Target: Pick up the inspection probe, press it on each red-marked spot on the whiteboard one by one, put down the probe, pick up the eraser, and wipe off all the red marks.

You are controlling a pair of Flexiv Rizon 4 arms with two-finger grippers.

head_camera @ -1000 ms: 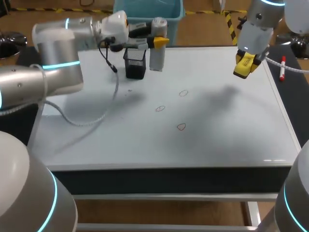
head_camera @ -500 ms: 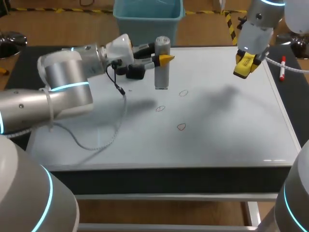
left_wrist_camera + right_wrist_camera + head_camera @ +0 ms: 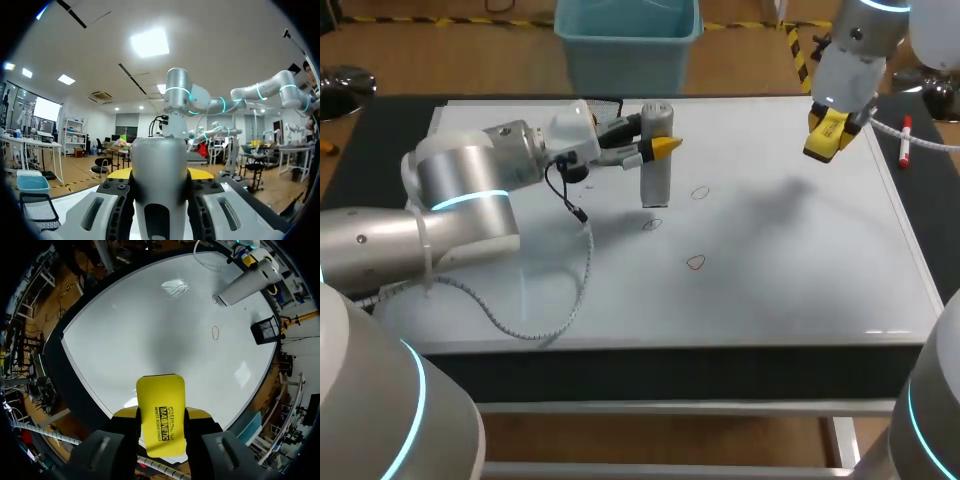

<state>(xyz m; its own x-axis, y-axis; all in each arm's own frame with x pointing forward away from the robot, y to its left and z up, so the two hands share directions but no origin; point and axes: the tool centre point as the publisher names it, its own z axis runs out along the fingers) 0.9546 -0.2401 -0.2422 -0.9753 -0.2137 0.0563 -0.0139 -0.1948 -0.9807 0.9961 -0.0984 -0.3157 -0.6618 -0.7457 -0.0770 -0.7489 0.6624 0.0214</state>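
Swung in from upper left, left gripper point(image 3: 658, 148) clamps the upright inspection probe point(image 3: 655, 185), its lower end just above the centre-frame red mark point(image 3: 652, 225); right gripper point(image 3: 825, 135) grips the eraser point(image 3: 161, 412), upper right.

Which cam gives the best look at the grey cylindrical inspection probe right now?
Head view: the grey cylindrical inspection probe shows full length, upright, its foot near a red circle mark. Left wrist shows only its body close up; right wrist shows it small, far across the whiteboard.
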